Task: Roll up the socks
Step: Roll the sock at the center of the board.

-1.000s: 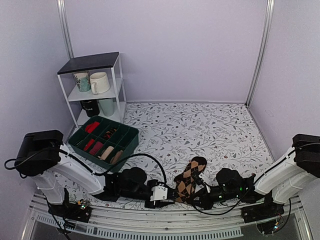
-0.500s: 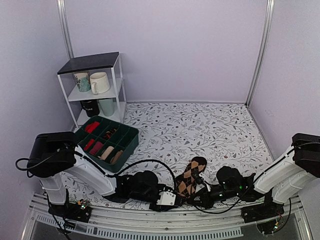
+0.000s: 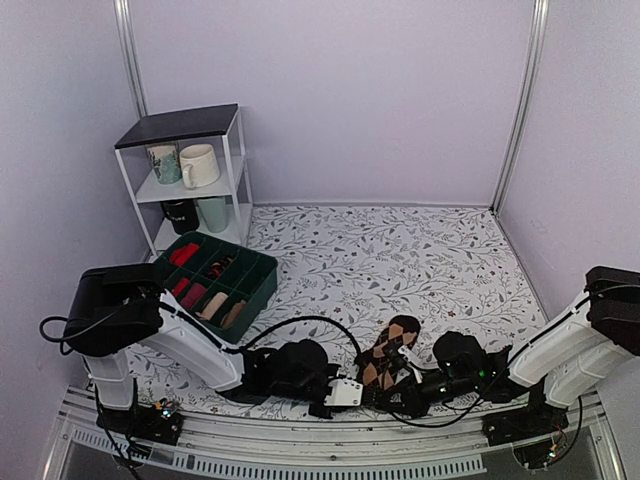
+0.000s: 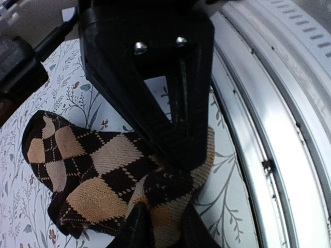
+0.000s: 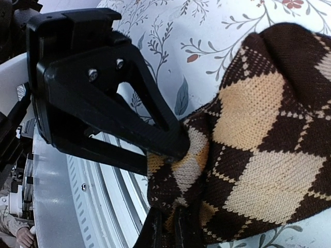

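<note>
A brown and tan argyle sock (image 3: 389, 352) lies on the floral table near the front edge, its near end bunched up. My left gripper (image 3: 362, 392) is shut on that near end; in the left wrist view the sock (image 4: 98, 175) is pinched at my left gripper's tips (image 4: 164, 235). My right gripper (image 3: 392, 398) is shut on the same end from the other side; in the right wrist view the sock (image 5: 258, 155) is clamped at my right gripper's tips (image 5: 170, 227). Each gripper shows in the other's wrist view, close together.
A green divided box (image 3: 208, 284) with rolled socks stands at the left. A white shelf (image 3: 185, 175) with mugs stands behind it. The metal rail of the table's front edge (image 3: 330, 440) runs right beside both grippers.
My left gripper has moved right along the front edge to the sock's near end. The sock has shortened and bunched at that end. The right arm has barely moved.
</note>
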Motion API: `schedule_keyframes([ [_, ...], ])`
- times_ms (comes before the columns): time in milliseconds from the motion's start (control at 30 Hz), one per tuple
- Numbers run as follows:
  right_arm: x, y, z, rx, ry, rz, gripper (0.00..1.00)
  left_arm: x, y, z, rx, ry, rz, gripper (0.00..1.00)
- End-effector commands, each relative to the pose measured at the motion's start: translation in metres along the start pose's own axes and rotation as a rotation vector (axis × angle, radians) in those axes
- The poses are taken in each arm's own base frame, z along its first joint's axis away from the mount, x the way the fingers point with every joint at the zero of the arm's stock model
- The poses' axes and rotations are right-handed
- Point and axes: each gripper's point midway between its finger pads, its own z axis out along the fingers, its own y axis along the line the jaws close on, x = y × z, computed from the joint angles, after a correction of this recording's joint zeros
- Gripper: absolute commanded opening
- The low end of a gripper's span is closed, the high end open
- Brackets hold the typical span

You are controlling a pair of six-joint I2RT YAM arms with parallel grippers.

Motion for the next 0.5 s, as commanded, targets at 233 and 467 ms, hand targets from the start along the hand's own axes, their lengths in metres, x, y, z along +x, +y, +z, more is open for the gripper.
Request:
schedule_keyframes([
  [233, 0.014, -0.029, -0.015, 0.186, 0.072, 0.01, 0.28, 0.043, -0.035, -0.008, 0.168, 0.195, -0.135, 0.0],
  [467, -0.042, -0.012, -0.059, 0.22, -0.24, -0.195, 0.46, 0.06, -0.045, -0.033, 0.26, 0.368, -0.448, 0.0],
])
